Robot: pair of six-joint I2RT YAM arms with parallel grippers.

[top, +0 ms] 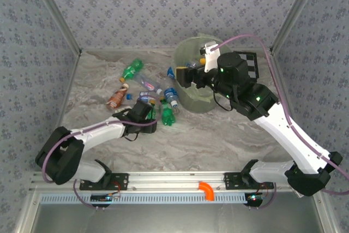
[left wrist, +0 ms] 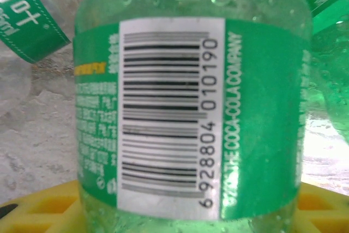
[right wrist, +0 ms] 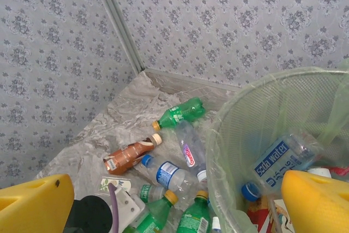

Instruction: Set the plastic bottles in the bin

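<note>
green bottle [left wrist: 188, 113], on surface [top: 218, 135] just beside bin [right wrist: 256, 107]: left claw [top: 151, 117] around its label [left wrist: 163, 107], grip cannot be told; close squarely mid-body before lifting. right claw [right wrist: 174, 203] wide, empty, at bin rim.

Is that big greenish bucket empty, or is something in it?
Not empty. Looking down through its open top, the bin holds a clear soda-water bottle with a blue label.

Walled left, far and right by grey floral wallpaper [top: 163, 4], covered with a crumpled marbled grey sheet [top: 218, 140], edged near by an aluminium rail [top: 174, 177] carrying a small orange curved piece [top: 206, 190], with a black-and-white checkerboard card [top: 252, 64] far right.
</note>
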